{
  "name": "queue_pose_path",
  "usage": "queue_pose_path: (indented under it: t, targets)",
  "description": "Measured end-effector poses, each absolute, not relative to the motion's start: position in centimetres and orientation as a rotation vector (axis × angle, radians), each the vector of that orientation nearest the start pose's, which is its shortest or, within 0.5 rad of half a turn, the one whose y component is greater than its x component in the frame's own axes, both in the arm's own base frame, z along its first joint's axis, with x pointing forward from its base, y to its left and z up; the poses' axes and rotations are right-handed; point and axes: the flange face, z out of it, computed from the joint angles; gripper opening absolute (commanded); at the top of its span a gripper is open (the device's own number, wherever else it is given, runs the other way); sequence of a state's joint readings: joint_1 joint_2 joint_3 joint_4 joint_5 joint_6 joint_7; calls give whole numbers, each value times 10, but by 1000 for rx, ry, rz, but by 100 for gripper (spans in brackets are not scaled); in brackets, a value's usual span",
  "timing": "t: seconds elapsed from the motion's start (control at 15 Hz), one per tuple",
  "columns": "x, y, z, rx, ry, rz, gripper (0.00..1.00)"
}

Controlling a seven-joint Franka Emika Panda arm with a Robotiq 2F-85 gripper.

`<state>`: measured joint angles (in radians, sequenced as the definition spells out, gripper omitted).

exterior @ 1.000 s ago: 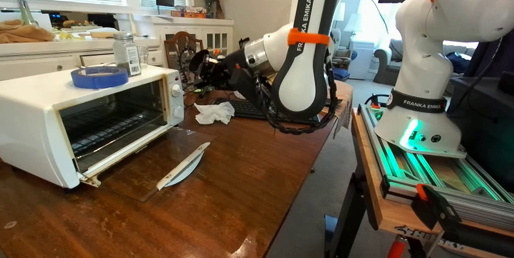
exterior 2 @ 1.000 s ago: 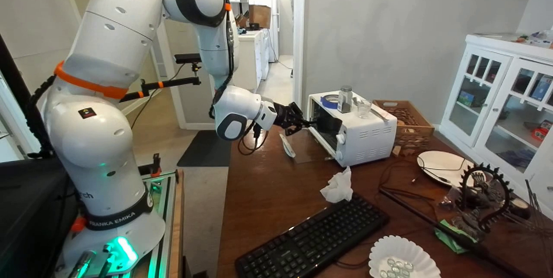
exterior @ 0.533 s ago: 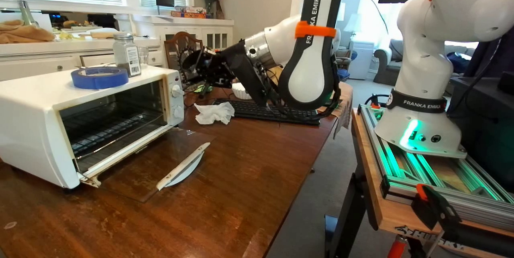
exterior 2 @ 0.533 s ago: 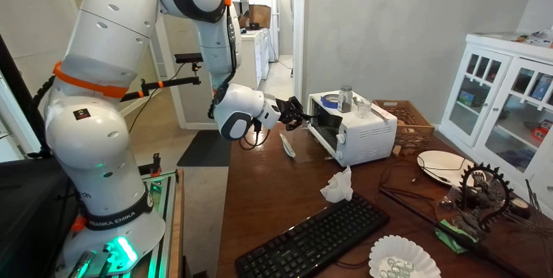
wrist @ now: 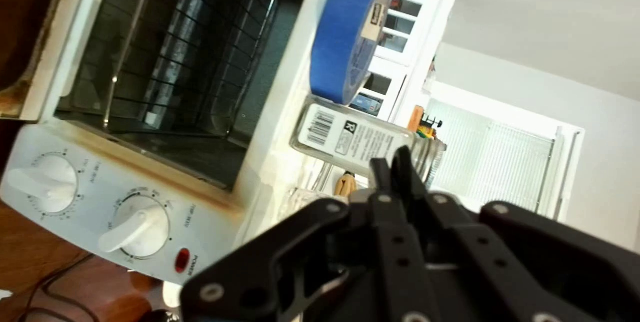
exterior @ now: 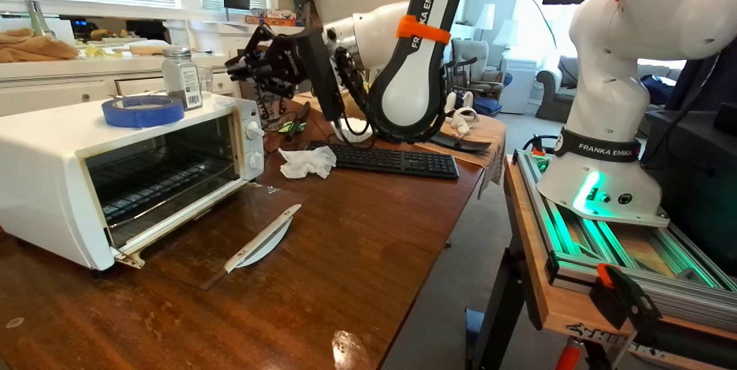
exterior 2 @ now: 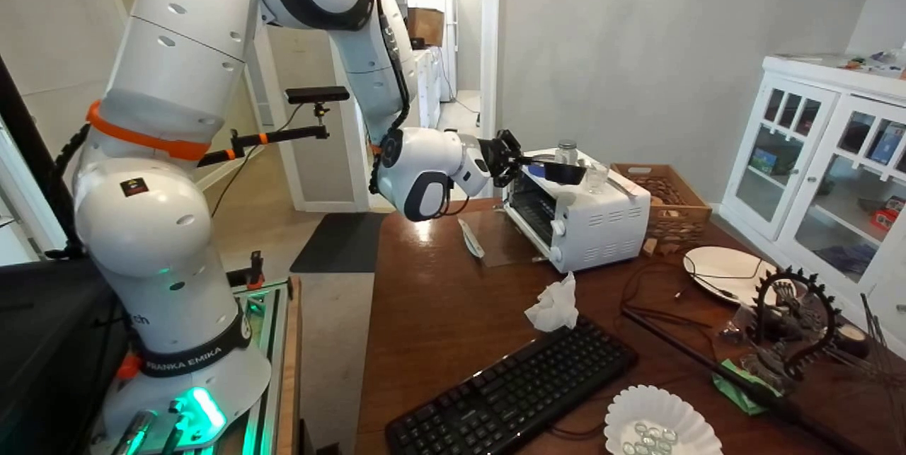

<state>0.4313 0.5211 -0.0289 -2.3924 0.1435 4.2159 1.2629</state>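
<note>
My gripper (exterior: 236,68) (exterior 2: 522,159) (wrist: 392,177) is shut on the handle of a small black pan (exterior 2: 564,173). In an exterior view the pan is held roughly level, in line with the top of a white toaster oven (exterior: 46,140) (exterior 2: 601,221) (wrist: 55,141). In the wrist view the pan's bowl is not seen; only a dark narrow shape shows between the fingertips. The oven door (exterior: 262,237) (exterior 2: 471,237) is open, folded down over the table. A wire rack (exterior: 161,186) (wrist: 200,46) shows inside the oven.
On the oven top are a blue tape roll (exterior: 143,111) (wrist: 345,31), a glass jar (exterior: 182,79) (wrist: 355,136) and a clear glass (exterior 2: 596,177). A crumpled tissue (exterior: 308,161) and a black keyboard (exterior 2: 513,388) lie on the table. A wicker basket (exterior 2: 662,204) stands behind the oven.
The gripper has risen and moved towards the oven top with the pan. The pan, earlier tipped up before the oven opening, is now nearly level and higher. The oven has not moved.
</note>
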Motion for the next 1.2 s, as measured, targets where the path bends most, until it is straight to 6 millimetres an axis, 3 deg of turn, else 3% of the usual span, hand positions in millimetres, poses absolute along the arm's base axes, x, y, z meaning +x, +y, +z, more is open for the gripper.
queue_pose_path:
  t: [0.33, 0.47, 0.53, 0.87, 1.2]
  targets:
    - [502, 165, 280, -1681, 989, -1085, 7]
    - [502, 163, 281, -1676, 995, -1084, 7]
    - [502, 164, 281, -1675, 996, -1082, 2]
    - [504, 165, 284, -1712, 938, -1120, 2]
    - [515, 132, 300, -1744, 898, -1249, 2]
